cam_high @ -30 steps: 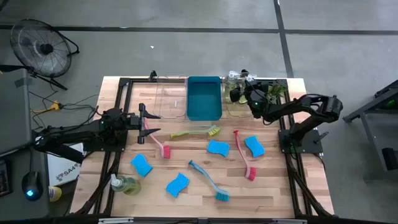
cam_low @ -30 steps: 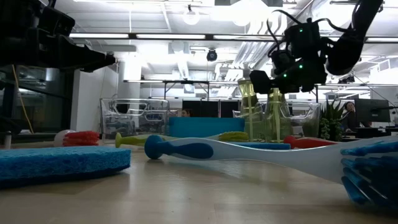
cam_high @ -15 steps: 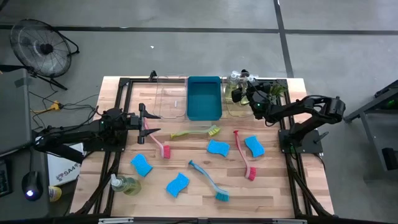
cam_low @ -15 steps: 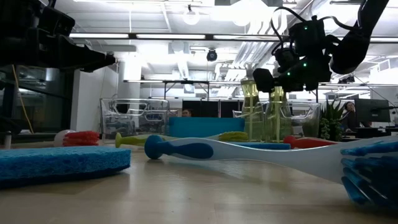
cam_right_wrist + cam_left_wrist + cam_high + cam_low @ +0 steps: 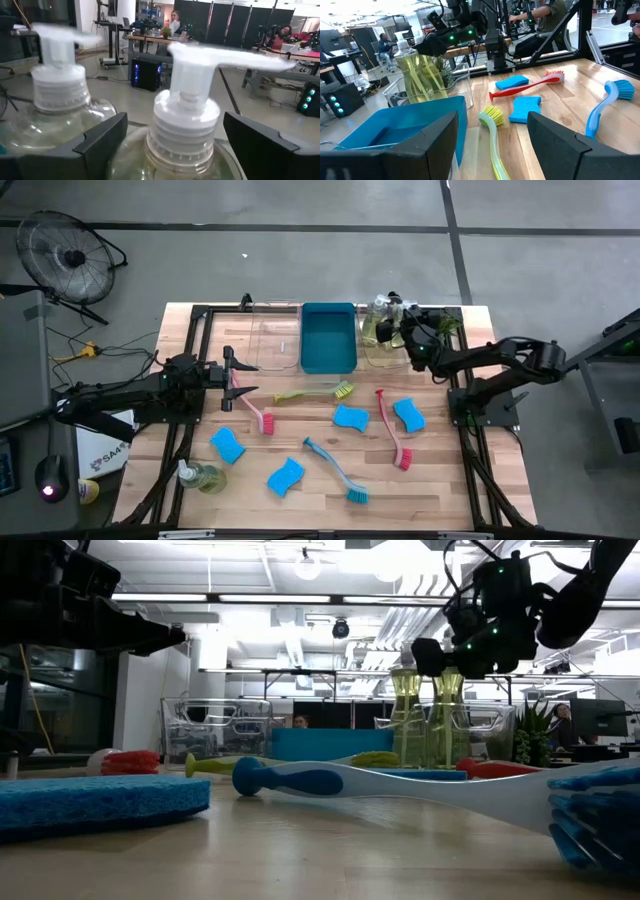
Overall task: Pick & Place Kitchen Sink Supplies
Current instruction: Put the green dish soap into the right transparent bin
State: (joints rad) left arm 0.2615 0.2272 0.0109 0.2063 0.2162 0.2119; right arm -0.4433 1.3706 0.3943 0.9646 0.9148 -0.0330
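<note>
Right tool (image 5: 398,332) is positioned at the upper right of the high frame, over two pump bottles (image 5: 378,330) standing upright in a clear tray (image 5: 372,360) just right of the blue bin (image 5: 328,337). In the right wrist view the fingers (image 5: 102,135) are spread wide, released, flanking the white pump cap of the nearer bottle (image 5: 187,125) without touching it; a second bottle (image 5: 59,100) stands just beside. Both are clear, filled with yellowish liquid, with ribbed white collars.

Left tool (image 5: 240,368) is held at centre left of the high frame, above the wooden tabletop (image 5: 450,480); its fingers (image 5: 560,140) are seen apart, holding nothing.

Remaining supplies lie loose on the tabletop:
- Pink brush (image 5: 254,408), just right of the left tool.
- Yellow-green brush (image 5: 318,391), below the bin.
- Red brush (image 5: 392,432), right of centre.
- Teal brush (image 5: 336,471), lower centre.
- Four blue wavy-edged sponges (image 5: 349,417), (image 5: 409,415), (image 5: 228,445), (image 5: 285,476).
- A third pump bottle (image 5: 200,475), lying on its side at lower left.
</note>
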